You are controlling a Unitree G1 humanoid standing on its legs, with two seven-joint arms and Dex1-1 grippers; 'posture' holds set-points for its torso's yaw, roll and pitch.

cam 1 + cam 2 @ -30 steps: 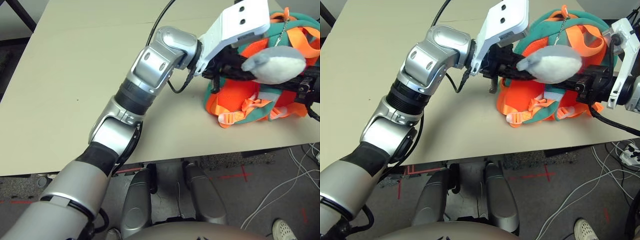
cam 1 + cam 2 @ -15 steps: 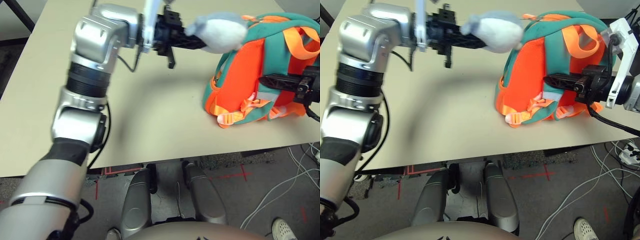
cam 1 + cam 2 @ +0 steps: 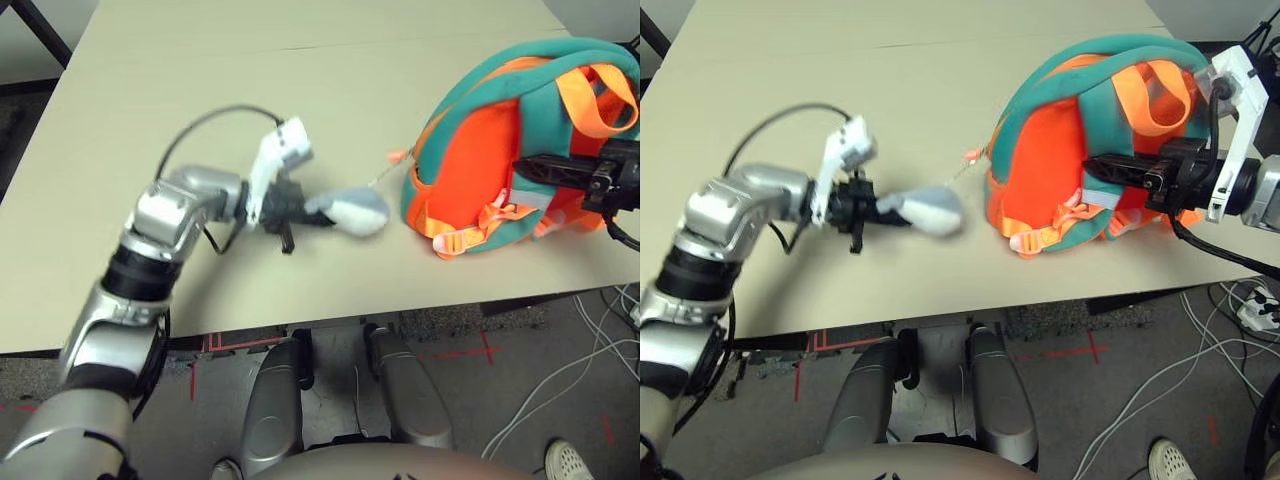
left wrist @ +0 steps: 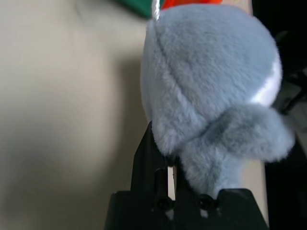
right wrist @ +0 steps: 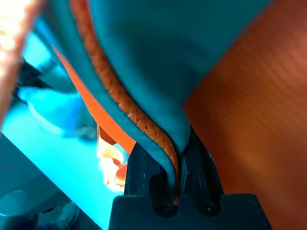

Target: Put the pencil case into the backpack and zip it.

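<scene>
Left eye view: teal-and-orange backpack [image 3: 470,160] (plush shark [image 3: 357,211] pinched by left gripper [image 3: 318,207]); right gripper [image 3: 535,168] clamps strap [image 3: 545,125].

Teal/orange backpack [image 3: 480,150] on table, straps up, nr edge.

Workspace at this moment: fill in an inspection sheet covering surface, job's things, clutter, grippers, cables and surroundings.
Surface: pale tabletop, faint seam across it.
Job's things: backpack lying on the tabletop near the robot's right; pencil case: nothing seen.
Clutter: nothing seen.
Grippers: left gripper shut on the grey plush charm, pulled out from the backpack on its chain; right gripper shut on a teal strap with orange trim.
Cables: white cables loose on the floor.
Surroundings: red floor markings; a pale shoe.
</scene>
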